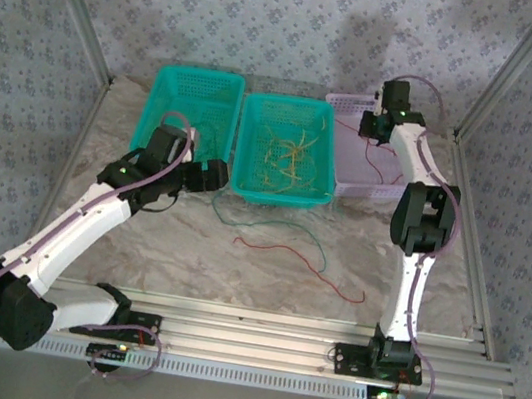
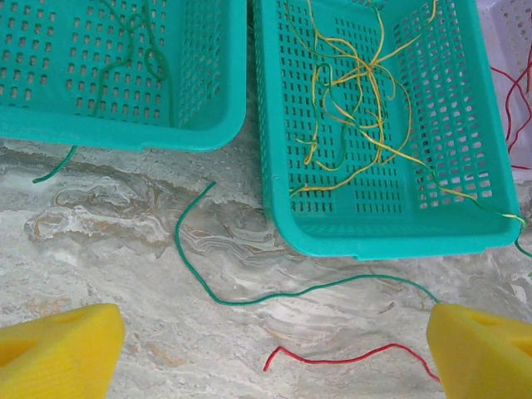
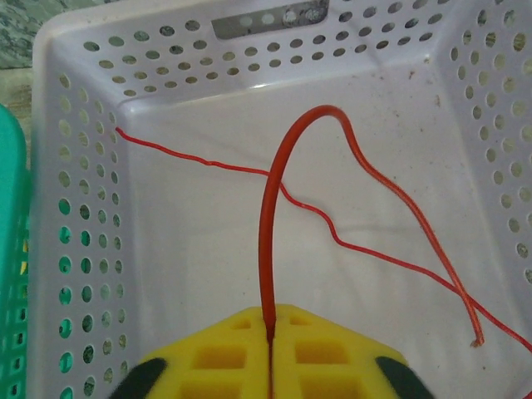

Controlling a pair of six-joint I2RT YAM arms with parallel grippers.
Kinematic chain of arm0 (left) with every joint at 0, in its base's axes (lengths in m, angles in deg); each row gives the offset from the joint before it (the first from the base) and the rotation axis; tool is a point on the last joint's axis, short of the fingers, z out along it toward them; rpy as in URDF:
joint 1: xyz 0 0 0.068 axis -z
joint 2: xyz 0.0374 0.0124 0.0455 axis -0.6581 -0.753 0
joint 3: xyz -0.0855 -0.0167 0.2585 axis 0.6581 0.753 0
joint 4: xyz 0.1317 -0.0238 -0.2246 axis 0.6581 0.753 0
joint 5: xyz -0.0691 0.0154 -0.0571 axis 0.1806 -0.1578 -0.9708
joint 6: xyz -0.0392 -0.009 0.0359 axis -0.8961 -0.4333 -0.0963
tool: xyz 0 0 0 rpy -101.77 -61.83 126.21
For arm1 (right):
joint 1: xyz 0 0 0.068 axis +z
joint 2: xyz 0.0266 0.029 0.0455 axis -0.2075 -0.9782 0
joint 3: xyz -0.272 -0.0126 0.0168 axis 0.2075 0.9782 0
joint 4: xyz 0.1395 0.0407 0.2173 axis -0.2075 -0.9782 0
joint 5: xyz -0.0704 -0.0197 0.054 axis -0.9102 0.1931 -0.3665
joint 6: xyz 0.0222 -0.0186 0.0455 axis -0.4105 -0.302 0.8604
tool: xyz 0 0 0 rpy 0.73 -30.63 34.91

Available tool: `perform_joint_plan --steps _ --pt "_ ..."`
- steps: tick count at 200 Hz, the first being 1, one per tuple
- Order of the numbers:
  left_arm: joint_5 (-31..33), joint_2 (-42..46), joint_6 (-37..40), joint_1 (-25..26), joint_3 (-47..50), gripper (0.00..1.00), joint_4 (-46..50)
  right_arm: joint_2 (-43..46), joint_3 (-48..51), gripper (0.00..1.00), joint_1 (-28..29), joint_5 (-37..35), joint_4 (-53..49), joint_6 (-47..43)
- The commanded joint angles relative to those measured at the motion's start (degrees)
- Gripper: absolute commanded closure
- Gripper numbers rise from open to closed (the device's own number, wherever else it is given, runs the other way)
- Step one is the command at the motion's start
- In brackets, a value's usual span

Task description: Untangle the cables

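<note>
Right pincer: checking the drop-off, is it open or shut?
Shut on the red cable: the yellow pads of the right pincer meet, with it pinched between them.

Soft, even light from overhead; dim shadows smudge the back wall (image 1: 373,34); the marbled table (image 1: 263,280) is evenly bright; the yellow fingertips (image 2: 58,353) blur near the lens in the left wrist view; the red cable (image 3: 263,249) is crisp in the right.

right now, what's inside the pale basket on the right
A red cable loops up from the shut right gripper; a second red cable trails across the floor of the pale basket. The gripper hides the near floor.
</note>
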Motion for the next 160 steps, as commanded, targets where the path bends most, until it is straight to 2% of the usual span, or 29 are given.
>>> perform_joint_plan --steps 1,18,45,80,110,138,160 --pt "0.58 0.16 -0.13 0.65 0.74 0.06 -1.29 -1.01 -2.71 0.77 -0.64 1.79 -3.52 1.75" --pt "0.58 0.13 -0.13 0.72 0.97 0.06 -1.36 0.48 -2.67 0.60 -0.60 2.45 -3.60 2.74" --pt "0.58 0.08 -0.16 0.90 1.02 0.06 -1.33 6.47 -0.89 0.52 -0.03 2.06 -1.06 4.28" --pt "0.58 0.23 -0.39 1.53 1.11 0.06 -1.41 18.08 4.53 0.47 2.77 0.71 2.13 3.96" --pt "1.18 -0.01 -0.78 3.24 2.05 0.06 -1.54 31.86 17.83 0.42 9.26 1.26 5.28 2.44" --pt "1.60 0.56 -1.30 3.56 3.30 0.06 -1.68 45.24 37.34 0.39 19.84 -0.21 9.27 1.12" --pt "1.71 1.32 -1.16 3.55 3.48 0.06 -1.71 52.83 48.80 0.38 25.27 -0.86 8.62 2.79"
